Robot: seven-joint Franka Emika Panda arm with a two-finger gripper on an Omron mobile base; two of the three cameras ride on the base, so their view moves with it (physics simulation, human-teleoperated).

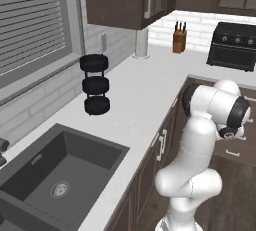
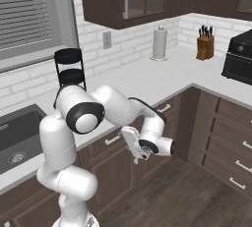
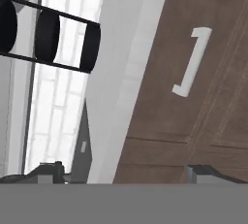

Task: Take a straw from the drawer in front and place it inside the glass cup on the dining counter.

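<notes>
The gripper [image 3: 126, 172] is open: its two dark fingertips [image 3: 48, 172] stand far apart at the bottom of the hand view, with nothing between them. In the right base view the gripper [image 2: 134, 147] hangs low in front of the cabinet fronts, below the worktop edge, on the folded arm [image 2: 83, 118].

The drawer [image 3: 193, 72] lies directly ahead of the gripper. Its dark brown front panel is closed, and its silver bar handle [image 3: 193, 63] sits beyond the fingertips, apart from them. The hand view is rolled, so the handle appears nearly upright. In the right base view this drawer [image 2: 115, 140] is just under the white worktop [image 2: 142, 81], beside the gripper.

Beyond the drawer front, the worktop edge runs as a pale band, and a black three-tier stand [image 3: 48, 36] rests on the worktop by the window [image 1: 30, 20]. Farther out stand a dark sink [image 1: 60, 175], a paper-towel roll [image 2: 159, 43], a knife block [image 2: 205, 44] and a black oven [image 1: 235, 45].

No readable writing or labels appear.
</notes>
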